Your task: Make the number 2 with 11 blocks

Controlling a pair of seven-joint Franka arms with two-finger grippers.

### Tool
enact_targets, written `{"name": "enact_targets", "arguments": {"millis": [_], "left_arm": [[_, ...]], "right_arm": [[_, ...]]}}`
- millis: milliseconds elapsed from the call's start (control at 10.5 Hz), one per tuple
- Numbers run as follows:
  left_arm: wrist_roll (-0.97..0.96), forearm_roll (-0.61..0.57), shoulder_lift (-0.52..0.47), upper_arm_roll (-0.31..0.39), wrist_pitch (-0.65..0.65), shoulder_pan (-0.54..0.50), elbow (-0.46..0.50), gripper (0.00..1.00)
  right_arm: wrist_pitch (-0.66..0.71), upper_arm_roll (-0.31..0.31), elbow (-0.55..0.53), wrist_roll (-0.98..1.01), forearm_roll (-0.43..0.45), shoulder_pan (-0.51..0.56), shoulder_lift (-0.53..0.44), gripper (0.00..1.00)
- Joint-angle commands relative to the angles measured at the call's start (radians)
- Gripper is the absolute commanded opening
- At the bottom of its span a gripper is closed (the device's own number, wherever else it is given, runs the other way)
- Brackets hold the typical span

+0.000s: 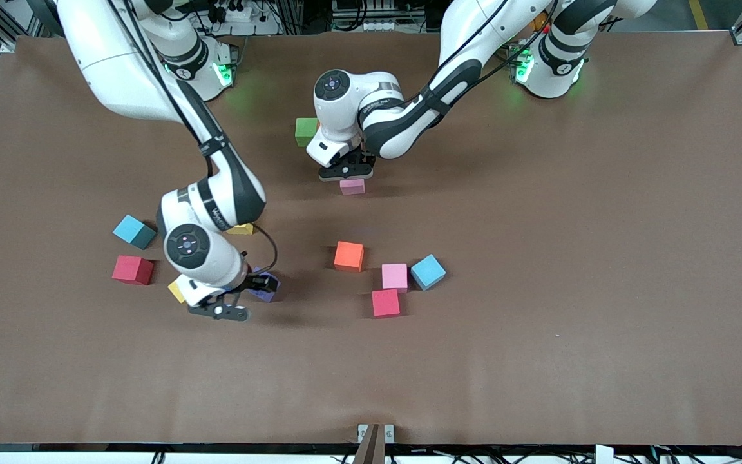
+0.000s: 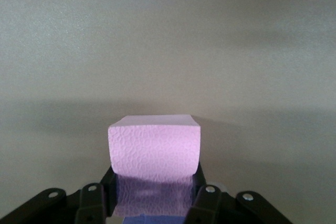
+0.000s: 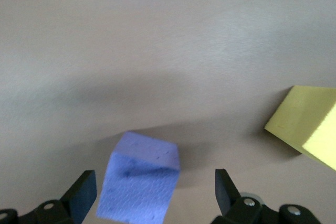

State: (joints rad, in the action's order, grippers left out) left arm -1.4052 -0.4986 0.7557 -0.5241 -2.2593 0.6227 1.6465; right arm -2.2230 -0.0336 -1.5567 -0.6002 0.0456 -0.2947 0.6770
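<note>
Pink block (image 2: 154, 148) clamped in left end effector (image 1: 348, 173), just off the surface (image 1: 538, 258) beside the green block (image 1: 306, 131): set it flat and square before release. Purple block (image 3: 138, 183) sits skewed between the spread fingers of right end effector (image 1: 237, 303), yellow block (image 3: 307, 127) just beside: align to its faces first.

So the right gripper (image 3: 156, 195) is hanging well above the brown worktop (image 3: 157, 40) with its two black fingers (image 3: 84, 192) standing wide apart. A purple foam cube (image 3: 139, 184) is sitting between them, tilted a bit, not touching either one as far as I can see. A yellow cube (image 3: 307, 129) is poking in from the edge nearby, cut off by the frame.
</note>
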Motion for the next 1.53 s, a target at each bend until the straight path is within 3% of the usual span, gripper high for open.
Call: {"name": "enact_targets", "arguments": {"millis": [0, 287, 574, 1244, 1339, 1435], "left_arm": [[-0.004, -0.026, 0.014, 0.009, 0.018, 0.026, -0.025, 0.00], [-0.008, -0.024, 0.013, 0.009, 0.018, 0.040, -0.022, 0.00], [0.000, -0.026, 0.013, 0.009, 0.018, 0.042, -0.014, 0.00], [0.003, -0.026, 0.013, 0.009, 0.018, 0.049, 0.000, 0.00], [0.003, -0.026, 0.013, 0.009, 0.018, 0.049, 0.000, 0.15], [0.009, -0.026, 0.013, 0.009, 0.018, 0.048, 0.000, 0.38]], "right_arm": [[-0.067, -0.005, -0.032, -0.160, -0.021, 0.008, 0.001, 1.00], [-0.099, -0.008, -0.034, -0.257, -0.023, -0.010, 0.013, 1.00], [-0.177, -0.008, -0.101, -0.257, -0.023, -0.023, 0.015, 1.00], [-0.187, -0.008, -0.100, -0.257, -0.021, -0.014, 0.018, 1.00], [-0.187, -0.008, -0.100, -0.257, -0.021, -0.014, 0.018, 1.00], [-0.187, -0.008, -0.098, -0.256, -0.021, -0.012, 0.018, 1.00]]}}
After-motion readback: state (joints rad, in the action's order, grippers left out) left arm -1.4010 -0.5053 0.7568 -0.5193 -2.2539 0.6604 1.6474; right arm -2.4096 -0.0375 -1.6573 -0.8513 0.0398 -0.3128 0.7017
